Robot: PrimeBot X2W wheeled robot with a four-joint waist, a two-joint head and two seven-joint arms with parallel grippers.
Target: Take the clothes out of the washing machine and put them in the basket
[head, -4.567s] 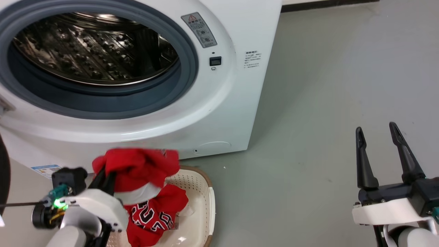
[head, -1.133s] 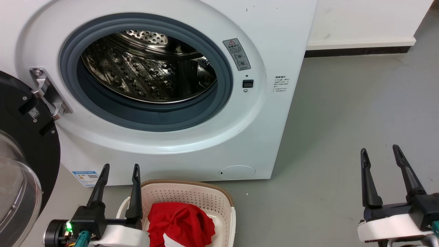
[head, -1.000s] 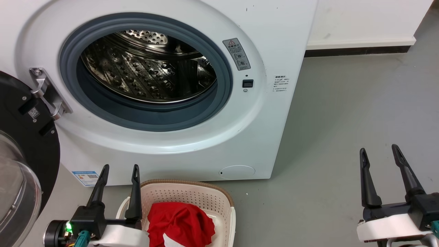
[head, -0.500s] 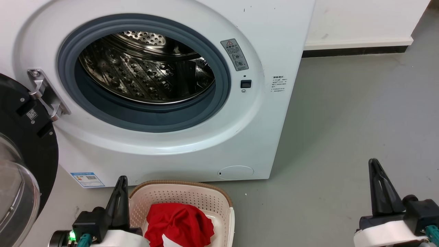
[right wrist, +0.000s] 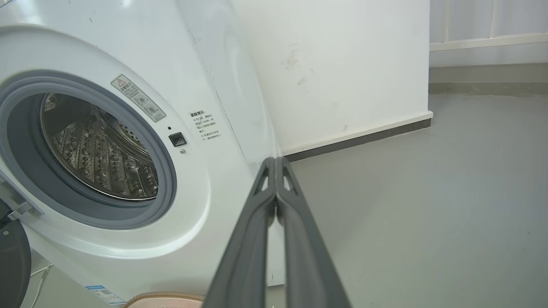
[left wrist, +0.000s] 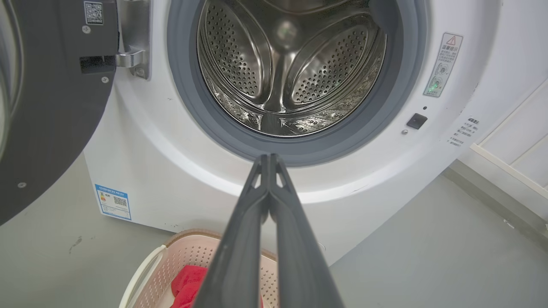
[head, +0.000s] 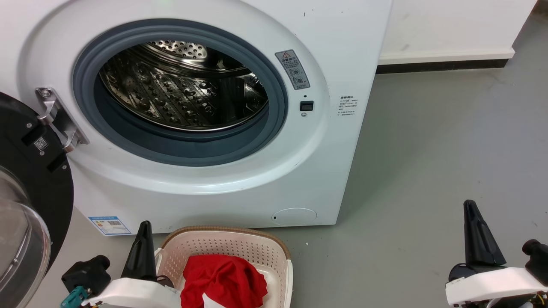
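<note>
The washing machine (head: 325,141) stands with its door swung open to the left and its steel drum (head: 180,94) bare of fabric. Red clothes (head: 222,280) lie bunched in the cream basket (head: 282,256) on the floor below the porthole. My left gripper (head: 144,226) hovers just left of the basket, fingers pressed together with nothing held; in the left wrist view its tips (left wrist: 269,159) meet in front of the drum (left wrist: 291,68), with the basket (left wrist: 188,256) and clothes (left wrist: 186,280) below. My right gripper (head: 471,205) is shut and empty over the floor at the lower right, its tips (right wrist: 275,161) meeting.
The black-framed glass door (head: 25,205) hangs open at the far left, close to my left arm. Grey floor (head: 428,149) stretches right of the machine to a white wall with a dark skirting (head: 445,66).
Both grippers have gone from open to shut in the last second and turned so each shows as a single dark spike. The clothes and basket stay put; earlier the left gripper held a red garment above the basket.
</note>
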